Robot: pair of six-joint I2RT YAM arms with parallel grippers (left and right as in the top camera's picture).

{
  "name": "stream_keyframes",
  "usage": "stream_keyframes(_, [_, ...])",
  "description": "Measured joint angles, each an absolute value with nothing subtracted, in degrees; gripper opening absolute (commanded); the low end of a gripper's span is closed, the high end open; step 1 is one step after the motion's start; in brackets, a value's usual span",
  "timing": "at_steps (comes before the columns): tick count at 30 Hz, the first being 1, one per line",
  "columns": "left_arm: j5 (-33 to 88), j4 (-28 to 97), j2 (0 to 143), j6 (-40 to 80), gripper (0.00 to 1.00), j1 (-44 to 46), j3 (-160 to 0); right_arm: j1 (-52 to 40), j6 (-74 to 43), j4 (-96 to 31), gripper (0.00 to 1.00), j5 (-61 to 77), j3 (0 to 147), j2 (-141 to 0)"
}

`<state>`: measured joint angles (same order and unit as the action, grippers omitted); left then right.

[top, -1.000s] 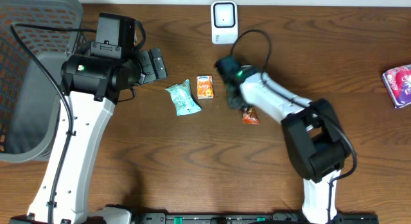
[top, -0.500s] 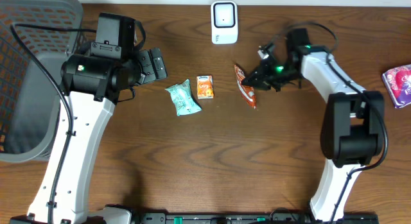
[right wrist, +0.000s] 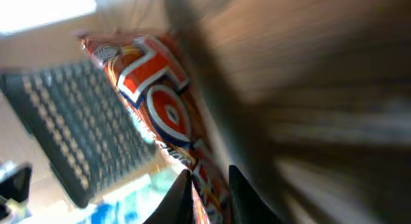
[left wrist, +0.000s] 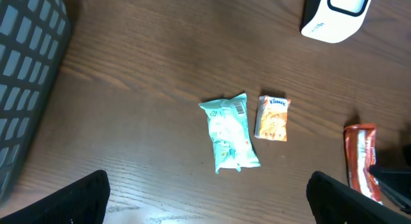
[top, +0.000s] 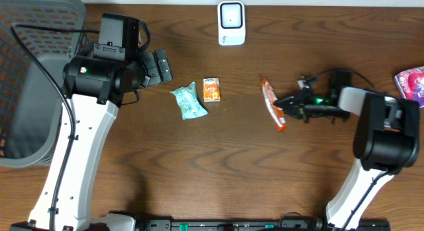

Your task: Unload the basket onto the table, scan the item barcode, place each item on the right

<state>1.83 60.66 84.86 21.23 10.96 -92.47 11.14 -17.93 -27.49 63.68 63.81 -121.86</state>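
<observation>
Blur hides whether my right pincer (top: 286, 105) clamps the snack packet (top: 272, 104) at its tips; I'd squeeze firmly before nearing the scanner (top: 231, 22).

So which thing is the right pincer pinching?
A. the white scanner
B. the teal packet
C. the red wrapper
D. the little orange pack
C: in the overhead view the red wrapper sits at the tip of the right pincer, and the right wrist view shows it up close between the fingers.
</observation>
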Motion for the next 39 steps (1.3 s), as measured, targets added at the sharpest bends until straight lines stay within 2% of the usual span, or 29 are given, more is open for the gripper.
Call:
stream_keyframes(4, [1.83, 60.66, 84.86, 21.23, 0.98, 10.96, -92.47, 14.46, -18.20, -33.15, 0.33, 59.00, 65.76, -121.58])
stream_keyframes(10, [1.83, 60.66, 84.86, 21.23, 0.98, 10.96, -92.47, 14.94, -15.88, -46.70, 0.33, 48.75, 73.54, -116.57])
stream_keyframes(13, [1.83, 60.66, 84.86, 21.23, 0.98, 10.96, -92.47, 13.76, -14.20, -50.87, 0.28, 44.47, 77.17, -112.42])
stream_keyframes(15, [1.83, 60.66, 84.86, 21.23, 0.98, 10.96, -92.47, 11.90, -13.41, -51.59, 0.04, 42.17, 78.37, -109.69])
stream_keyframes(16, [1.83, 60.66, 84.86, 21.23, 0.98, 10.96, -92.47, 10.37, -13.13, -51.66, 0.01, 40.62, 78.74, -108.33])
stream_keyframes(21, [1.83, 60.66, 84.86, 21.23, 0.98, 10.96, -92.47, 2.33, -14.50, -50.15, 0.01, 31.70, 78.91, -106.65])
stream_keyframes(29, [1.83, 60.66, 84.86, 21.23, 0.98, 10.96, -92.47, -11.66, -20.95, -42.96, 0.01, 9.28, 78.91, -108.20])
stream_keyframes(34, [1.83, 60.66, 84.86, 21.23, 0.98, 10.96, -92.47, -15.18, -24.56, -42.57, 0.01, -0.19, 78.91, -111.39])
stream_keyframes(39, [1.83, 60.66, 84.86, 21.23, 0.98, 10.98, -92.47, -14.96, -26.22, -42.26, 0.01, -4.95, 78.91, -116.11])
